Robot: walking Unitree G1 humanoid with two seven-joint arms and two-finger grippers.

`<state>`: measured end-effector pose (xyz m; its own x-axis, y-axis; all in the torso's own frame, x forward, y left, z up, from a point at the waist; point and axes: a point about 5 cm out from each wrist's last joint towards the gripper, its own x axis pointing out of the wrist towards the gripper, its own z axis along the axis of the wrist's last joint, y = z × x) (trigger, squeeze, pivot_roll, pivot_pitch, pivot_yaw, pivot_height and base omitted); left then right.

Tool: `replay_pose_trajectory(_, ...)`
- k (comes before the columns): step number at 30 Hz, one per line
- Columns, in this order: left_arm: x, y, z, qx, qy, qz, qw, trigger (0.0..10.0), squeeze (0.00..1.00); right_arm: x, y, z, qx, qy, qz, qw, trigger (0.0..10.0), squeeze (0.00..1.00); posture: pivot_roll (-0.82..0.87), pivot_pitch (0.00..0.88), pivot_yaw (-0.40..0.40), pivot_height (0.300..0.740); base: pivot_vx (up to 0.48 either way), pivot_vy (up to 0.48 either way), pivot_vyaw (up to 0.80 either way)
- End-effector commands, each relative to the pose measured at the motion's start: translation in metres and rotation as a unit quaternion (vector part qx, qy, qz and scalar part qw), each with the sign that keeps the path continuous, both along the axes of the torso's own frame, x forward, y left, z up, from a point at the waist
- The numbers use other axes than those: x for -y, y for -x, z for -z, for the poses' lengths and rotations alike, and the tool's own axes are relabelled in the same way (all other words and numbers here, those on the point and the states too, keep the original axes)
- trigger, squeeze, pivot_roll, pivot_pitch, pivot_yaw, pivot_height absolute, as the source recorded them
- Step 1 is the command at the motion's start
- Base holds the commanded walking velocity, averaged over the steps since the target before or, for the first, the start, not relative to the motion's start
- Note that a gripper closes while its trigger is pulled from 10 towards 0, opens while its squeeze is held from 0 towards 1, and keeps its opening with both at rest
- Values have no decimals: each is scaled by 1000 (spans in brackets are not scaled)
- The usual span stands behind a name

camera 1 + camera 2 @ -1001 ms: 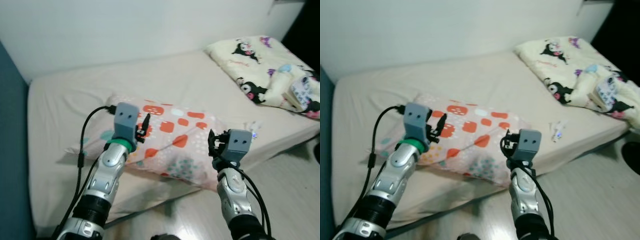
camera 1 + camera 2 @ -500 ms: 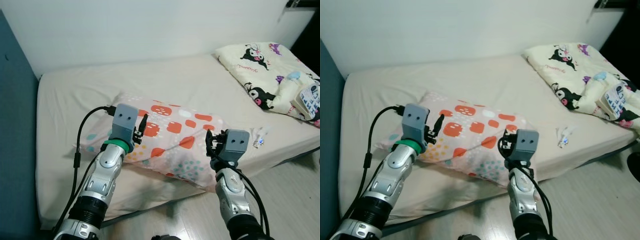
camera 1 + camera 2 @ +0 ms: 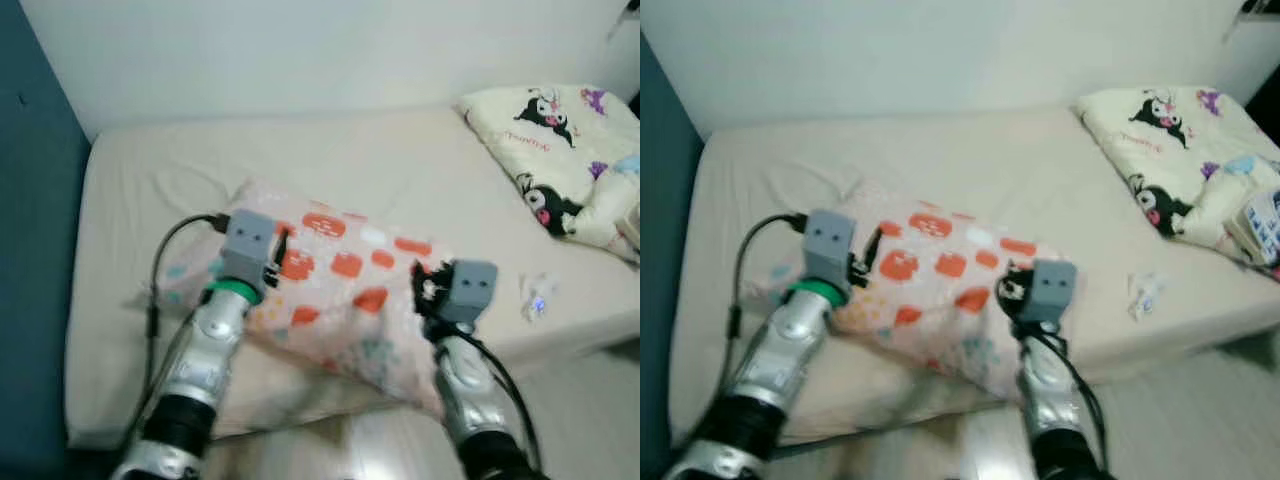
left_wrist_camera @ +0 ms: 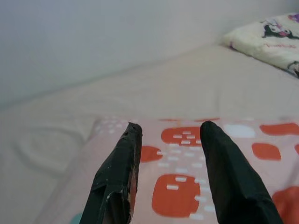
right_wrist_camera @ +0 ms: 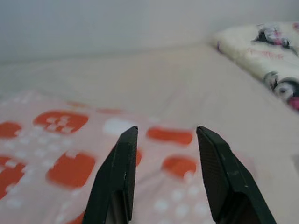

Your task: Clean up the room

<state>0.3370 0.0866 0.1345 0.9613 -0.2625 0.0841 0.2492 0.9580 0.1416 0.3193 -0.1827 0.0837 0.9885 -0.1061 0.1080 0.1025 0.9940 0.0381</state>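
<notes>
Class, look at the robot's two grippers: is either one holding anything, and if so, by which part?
Nothing is held. The left gripper and right gripper are both open above the pillow, with nothing between their fingers.

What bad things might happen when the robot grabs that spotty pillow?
The pillow hangs partly over the bed's front edge, so a clumsy grab by the open left gripper or right gripper might tip it onto the floor. Dragging it sideways might also sweep the small wrapper off the mattress.
</notes>
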Motion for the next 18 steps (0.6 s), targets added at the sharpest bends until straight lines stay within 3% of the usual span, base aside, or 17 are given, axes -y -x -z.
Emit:
replay_pose_trajectory(1,-9,1,9,-21,-2,-15,1000,10000,0,-4,5,10,-18,-4,-3,1000,10000,0,-125,23,22,740,0,0,0)
replay_pose_trajectory(18,-12,1,14,-23,-9,-17,1000,10000,0,-14,6,9,-8,-14,-27,1000,10000,0,-124,24,22,740,0,0,0)
